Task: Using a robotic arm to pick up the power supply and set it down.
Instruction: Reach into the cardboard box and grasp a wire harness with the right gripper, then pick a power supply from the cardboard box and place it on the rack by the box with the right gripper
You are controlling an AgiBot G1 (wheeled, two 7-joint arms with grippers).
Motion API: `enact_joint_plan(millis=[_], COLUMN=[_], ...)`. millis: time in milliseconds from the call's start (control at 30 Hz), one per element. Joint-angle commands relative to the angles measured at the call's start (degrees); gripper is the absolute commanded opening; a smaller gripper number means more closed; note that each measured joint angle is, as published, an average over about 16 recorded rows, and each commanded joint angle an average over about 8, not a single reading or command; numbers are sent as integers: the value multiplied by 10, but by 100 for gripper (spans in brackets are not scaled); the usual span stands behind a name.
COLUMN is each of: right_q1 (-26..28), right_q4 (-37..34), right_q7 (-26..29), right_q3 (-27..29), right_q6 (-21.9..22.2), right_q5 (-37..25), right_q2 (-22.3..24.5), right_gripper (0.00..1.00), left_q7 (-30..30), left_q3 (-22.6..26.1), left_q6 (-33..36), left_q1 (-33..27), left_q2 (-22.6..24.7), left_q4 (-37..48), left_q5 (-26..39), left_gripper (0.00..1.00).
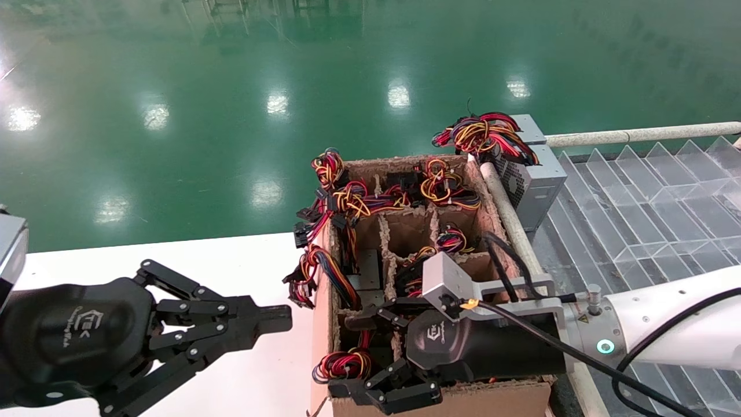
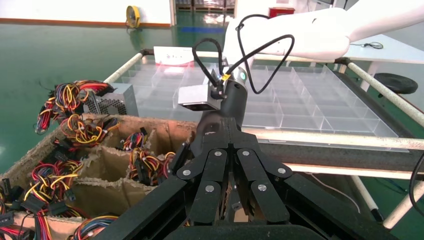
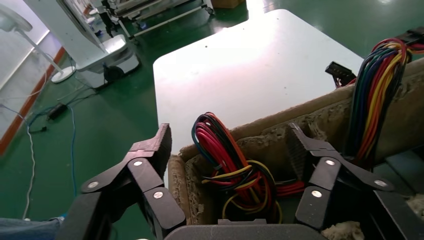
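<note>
A power supply stands in the near-left cell of a divided cardboard box (image 1: 499, 215). Only its looped red, yellow and black wire bundle (image 1: 345, 364) (image 3: 227, 160) shows; the metal body is hidden down in the cell. My right gripper (image 1: 341, 354) (image 3: 229, 129) is open just above that cell. One finger is past the box's outer wall and the other is by a divider, so the bundle lies between them untouched. My left gripper (image 1: 281, 317) (image 2: 228, 127) is shut on nothing and hovers over the white table (image 1: 231, 260), left of the box.
Other cells hold more wire bundles (image 1: 440, 184) and a silver box face (image 1: 365, 272). A grey vented box (image 1: 535, 182) topped with wires sits beyond the carton on a rack of clear compartment trays (image 1: 637, 197). Green floor lies beyond the table.
</note>
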Motion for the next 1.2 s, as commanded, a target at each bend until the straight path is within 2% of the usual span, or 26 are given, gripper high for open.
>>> enact_joint_plan(millis=[33,467,1200], right_q1=[1,2,-7], right_q4=[-12,-37,-18], right_q7=[-5,-16,-11], right_q3=[-1,-2,6], right_q6=[-4,-12,-13], right_q5=[0,6,31], right_q2=[-5,-6,9], right_gripper=[0,0,0], left_q7=[0,0,0], left_q3=[0,0,1], left_q6=[0,0,0], left_q1=[0,0,0], left_q2=[0,0,0], left_q4=[0,0,0], left_q5=[0,0,0], left_gripper=[0,0,0])
